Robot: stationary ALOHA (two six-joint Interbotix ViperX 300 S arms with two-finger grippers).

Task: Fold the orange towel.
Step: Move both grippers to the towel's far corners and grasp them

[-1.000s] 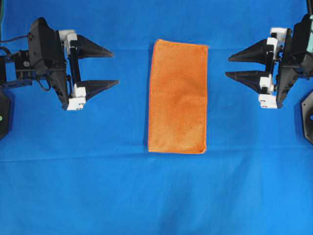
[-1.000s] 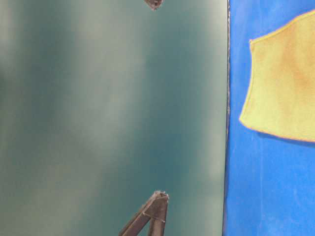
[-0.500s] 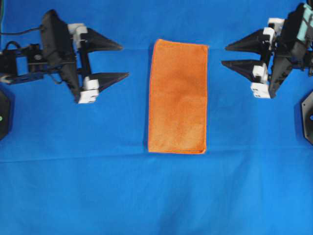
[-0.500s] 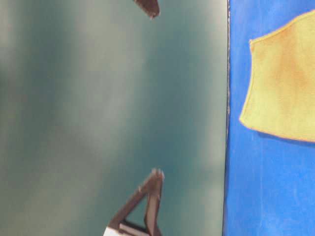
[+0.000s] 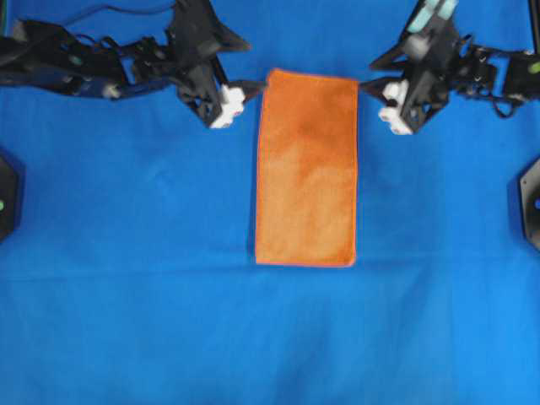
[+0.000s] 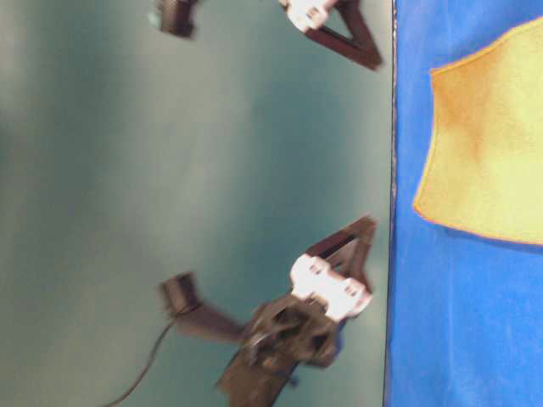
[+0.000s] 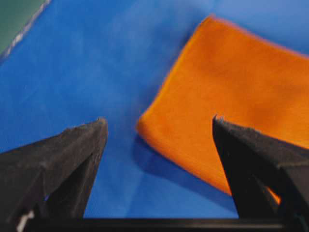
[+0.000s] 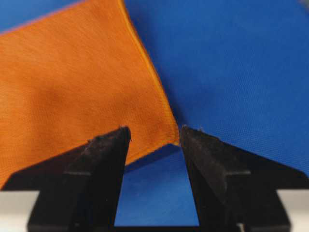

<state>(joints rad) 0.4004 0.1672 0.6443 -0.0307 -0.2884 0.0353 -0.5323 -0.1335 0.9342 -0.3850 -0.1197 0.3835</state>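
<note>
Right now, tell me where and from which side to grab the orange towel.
Take the orange towel by its two far corners, left hand from the left, right hand from the right. It lies flat as a long rectangle; both hands sit open beside those corners.

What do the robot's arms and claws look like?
Both arms are black and bony, with thin black cables running along them. The left gripper and right gripper each end in two pointed black triangle fingers, a bit like a beak. Little white blocks sit where the fingers join on.

blue cloth [image 5: 126, 321]: flat over table; dark green backdrop [image 6: 170, 170]
</note>
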